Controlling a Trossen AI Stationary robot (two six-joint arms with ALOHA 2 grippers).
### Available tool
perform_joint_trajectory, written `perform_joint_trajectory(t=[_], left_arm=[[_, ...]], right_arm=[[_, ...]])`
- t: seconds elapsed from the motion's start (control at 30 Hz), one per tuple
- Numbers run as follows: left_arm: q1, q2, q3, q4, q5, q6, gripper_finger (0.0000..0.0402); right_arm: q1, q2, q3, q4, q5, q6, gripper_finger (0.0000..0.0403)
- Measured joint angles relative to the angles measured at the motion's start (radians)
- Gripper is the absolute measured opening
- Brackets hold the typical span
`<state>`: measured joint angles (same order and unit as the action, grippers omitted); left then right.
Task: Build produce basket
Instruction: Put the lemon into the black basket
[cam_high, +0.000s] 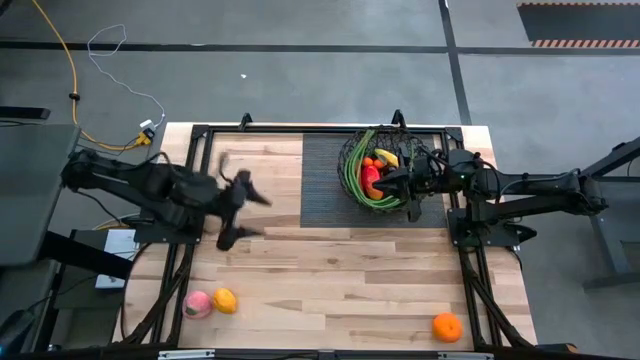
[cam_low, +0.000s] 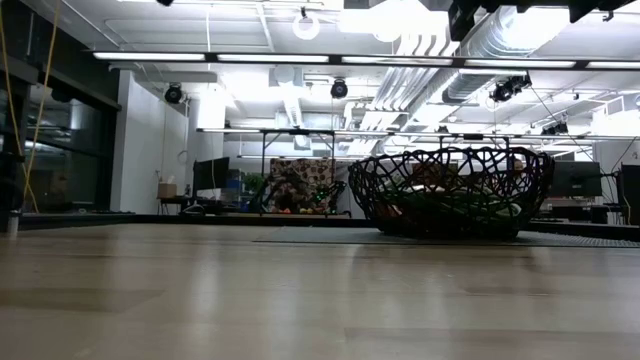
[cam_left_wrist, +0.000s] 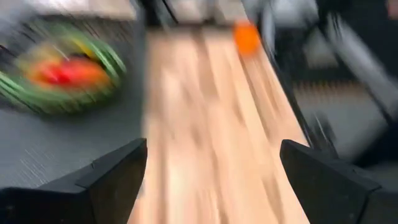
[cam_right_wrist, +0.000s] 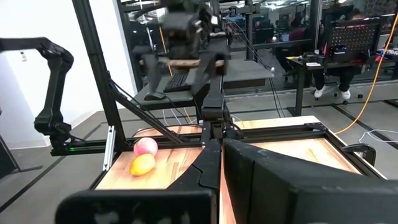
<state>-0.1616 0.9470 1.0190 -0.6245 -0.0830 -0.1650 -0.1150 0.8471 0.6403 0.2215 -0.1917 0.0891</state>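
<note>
basket (cam_high: 383, 168): far right on mat (cam_high: 325, 180), holds produce (cam_high: 371, 176)
right gripper (cam_high: 403, 187): at basket's right rim, fingers shut
left gripper (cam_high: 243, 208): mid-table left of basket, fingers apart, empty

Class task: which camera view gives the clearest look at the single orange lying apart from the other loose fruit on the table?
The high view: the orange lies whole and sharp on bare wood near the table corner on the right arm's side. The left wrist view shows only a blurred orange spot. The low and right wrist views do not show it.
</note>
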Motion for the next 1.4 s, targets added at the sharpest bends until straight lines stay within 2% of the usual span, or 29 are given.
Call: perform_joint_trajectory(t=[0.1, 0.23, 0.47, 0.6, 0.93, 1.27, 1.4], left_arm=[[-0.085, 0.081, 0.054, -0.192, 0.089, -0.021, 0.0353], [-0.22, 0.173, 0.059, -0.313, 0.181, -0.054, 0.0352], [-0.462, 0.342, 0.058, -0.349, 0.155, -0.082, 0.0352], [-0.551, 0.454, 0.058, -0.335, 0.153, -0.132, 0.0352], [-0.61, 0.655, 0.058, -0.288, 0.134, -0.196, 0.0352], [-0.653, 0.758, 0.057, -0.286, 0.115, -0.199, 0.0352], [-0.651, 0.773, 0.021, -0.251, 0.105, -0.205, 0.0352]], right_arm=[[0.0, 0.0, 0.0, -0.003, 0.0, 0.0, 0.0], [-0.003, 0.0, 0.0, -0.02, 0.0, 0.0, 0.0], [-0.003, 0.0, 0.0, -0.048, 0.001, 0.0, 0.0], [-0.003, 0.0, 0.0, -0.062, 0.001, 0.0, 0.0], [-0.003, 0.0, 0.0, -0.069, 0.002, 0.0, 0.0], [-0.003, 0.0, 0.0, -0.098, 0.002, 0.0, 0.0], [-0.003, 0.0, 0.0, -0.109, 0.002, 0.0, 0.0]])
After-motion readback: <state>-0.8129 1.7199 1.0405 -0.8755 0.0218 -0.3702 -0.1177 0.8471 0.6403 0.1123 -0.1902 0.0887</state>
